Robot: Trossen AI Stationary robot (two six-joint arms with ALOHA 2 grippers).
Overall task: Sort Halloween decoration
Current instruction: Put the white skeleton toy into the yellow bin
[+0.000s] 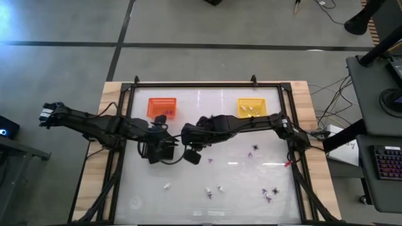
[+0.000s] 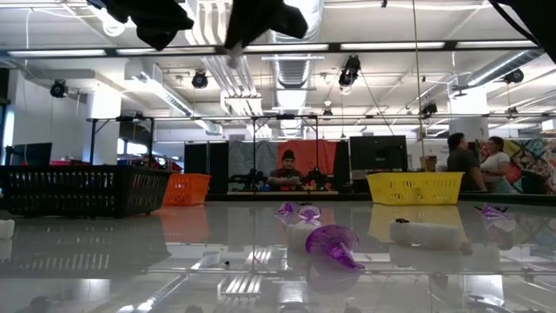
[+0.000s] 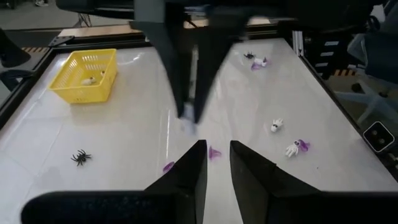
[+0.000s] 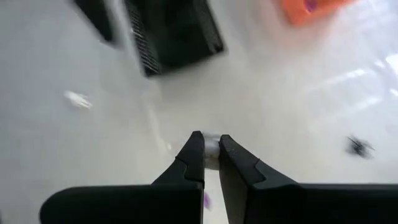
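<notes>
Halloween decoration sorting looks only partly done, judging from how things lie. At the middle of the table (image 1: pixel 188 194), just in front of the orange basket (image 1: pixel 161 107), the right gripper (image 4: pixel 211 149) has its fingers pinched nearly together on a small whitish trinket (image 4: pixel 212 148) that shows between the tips, held clear of the surface. The left gripper (image 3: pixel 216 155) hangs just beside it, fingers a little apart with nothing between them; through the gap a purple trinket (image 3: pixel 214 153) lies on the table below. Close to both grippers, still on the orange basket's side, sits a black tray (image 4: pixel 174 34) of slatted plastic. The orange basket already holds at least one purple piece (image 4: pixel 309 5), and the yellow basket (image 1: pixel 251 107), further along the far edge from the orange one, holds a few whitish pieces (image 3: pixel 90 79). Much is left, though: away from the orange basket toward the table's near edge lie scattered trinkets, among them a black spider (image 3: pixel 81 157), a white and purple pair (image 3: pixel 293 148), another white figure (image 3: pixel 276 125), and a lone whitish piece (image 1: pixel 167 186). By the look of it, purple pieces belong in the orange basket and pale ones in the yellow, so the held trinket would probably go to the yellow one.
</notes>
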